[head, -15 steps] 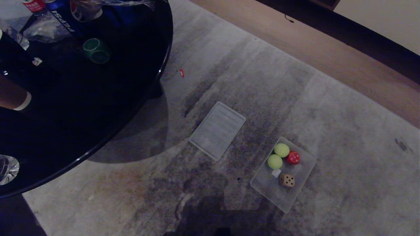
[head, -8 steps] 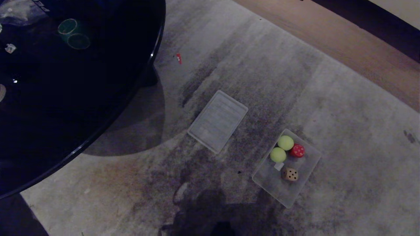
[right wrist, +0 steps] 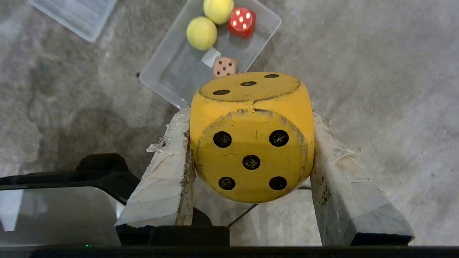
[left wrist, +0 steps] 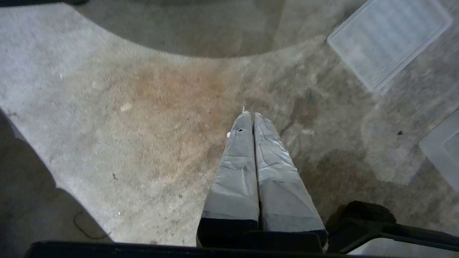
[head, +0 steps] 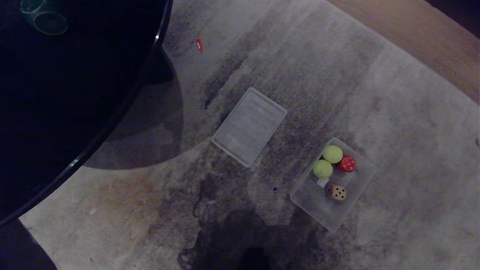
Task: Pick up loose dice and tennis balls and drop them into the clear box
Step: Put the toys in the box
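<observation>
Two fuzzy yellow-green tennis balls (head: 327,161), red die (head: 347,164) and tan die (head: 337,192) are already in the clear plastic box (head: 360,183) on the rug; a yellow black-pipped die (right wrist: 251,138) is clamped by the right gripper (right wrist: 251,157), not yet dropped. The left gripper (left wrist: 251,118) is pressed closed, empty.

A ribbed lid (head: 249,126) lies on stained carpet (head: 393,112) beside a dark table (head: 75,93).

Grey tape-wrapped left gripper (left wrist: 251,115), frayed whitish padding on right gripper (right wrist: 251,118), black bases.

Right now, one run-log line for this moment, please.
right gripper: shut on yellow die, above carpet | left gripper: shut, empty | clear box: two tennis balls, red die, tan die
</observation>
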You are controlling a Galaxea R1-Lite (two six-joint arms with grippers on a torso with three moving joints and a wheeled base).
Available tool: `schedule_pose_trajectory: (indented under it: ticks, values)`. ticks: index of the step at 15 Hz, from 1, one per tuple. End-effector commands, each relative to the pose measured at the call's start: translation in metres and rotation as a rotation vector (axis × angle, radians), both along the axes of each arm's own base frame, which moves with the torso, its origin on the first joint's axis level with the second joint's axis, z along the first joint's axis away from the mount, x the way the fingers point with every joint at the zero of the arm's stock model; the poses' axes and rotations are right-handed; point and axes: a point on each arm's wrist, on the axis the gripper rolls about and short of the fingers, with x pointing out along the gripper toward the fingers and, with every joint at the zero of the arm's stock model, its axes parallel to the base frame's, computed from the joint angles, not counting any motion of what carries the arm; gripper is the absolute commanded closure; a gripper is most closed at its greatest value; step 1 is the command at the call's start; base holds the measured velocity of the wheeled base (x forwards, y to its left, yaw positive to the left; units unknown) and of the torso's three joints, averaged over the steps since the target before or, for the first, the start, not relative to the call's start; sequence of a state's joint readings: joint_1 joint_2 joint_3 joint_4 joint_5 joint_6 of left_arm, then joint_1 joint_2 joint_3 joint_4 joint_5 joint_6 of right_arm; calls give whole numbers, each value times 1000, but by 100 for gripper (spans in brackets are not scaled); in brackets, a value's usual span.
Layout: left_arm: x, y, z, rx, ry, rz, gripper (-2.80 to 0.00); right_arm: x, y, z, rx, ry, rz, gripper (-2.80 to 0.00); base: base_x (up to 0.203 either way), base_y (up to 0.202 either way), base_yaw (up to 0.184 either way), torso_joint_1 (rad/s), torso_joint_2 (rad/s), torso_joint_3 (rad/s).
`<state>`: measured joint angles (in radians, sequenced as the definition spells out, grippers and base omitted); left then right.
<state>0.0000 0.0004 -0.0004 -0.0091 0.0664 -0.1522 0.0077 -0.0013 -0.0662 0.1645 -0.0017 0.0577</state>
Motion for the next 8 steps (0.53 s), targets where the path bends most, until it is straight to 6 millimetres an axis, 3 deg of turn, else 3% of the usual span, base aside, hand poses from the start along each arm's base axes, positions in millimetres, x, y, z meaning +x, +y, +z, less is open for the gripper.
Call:
schedule_pose_trajectory:
  ticks: [1, 8]
  values:
    - [0, 0, 0, -1, -1, 1, 0, 0, 0, 0, 1, 1, 0, 0, 0, 0, 0, 2, -10, -202]
    - [0, 0, 0, -1, 0, 1, 0, 0, 0, 0, 1, 1, -1, 0, 0, 0, 0, 2, 3, -196]
